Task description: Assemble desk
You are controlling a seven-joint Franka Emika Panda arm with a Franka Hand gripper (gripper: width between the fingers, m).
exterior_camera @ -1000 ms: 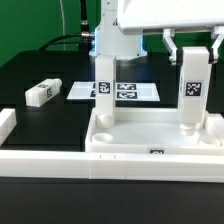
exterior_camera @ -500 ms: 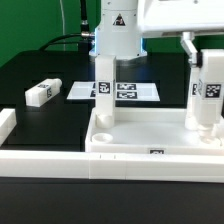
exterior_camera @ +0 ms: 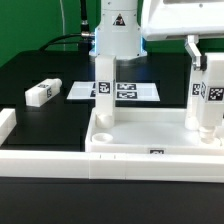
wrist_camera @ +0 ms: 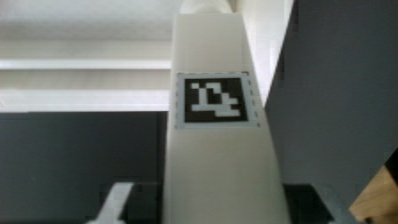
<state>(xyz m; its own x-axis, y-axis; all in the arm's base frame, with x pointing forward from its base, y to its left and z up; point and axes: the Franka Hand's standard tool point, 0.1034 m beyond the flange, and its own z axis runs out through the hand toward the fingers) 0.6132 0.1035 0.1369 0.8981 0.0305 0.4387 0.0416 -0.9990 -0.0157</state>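
The desk's white tabletop [exterior_camera: 150,137] lies rim-up at the front of the exterior view. One white leg [exterior_camera: 104,92] stands upright in its rear corner on the exterior view's left. My gripper [exterior_camera: 206,62] is shut on a second tagged leg [exterior_camera: 207,98], held upright with its lower end at the front corner on the exterior view's right. In the wrist view this leg [wrist_camera: 222,120] fills the middle between my gripper's [wrist_camera: 214,208] fingers. A third leg [exterior_camera: 42,92] lies loose on the black table at the exterior view's left.
The marker board [exterior_camera: 125,92] lies flat behind the tabletop. A low white border wall [exterior_camera: 40,165] runs along the front and turns up at the exterior view's left. The arm's base [exterior_camera: 118,35] stands at the back.
My gripper and the leg it holds have shifted a little toward the exterior view's right over the last second. The standing leg and the loose leg have not moved.
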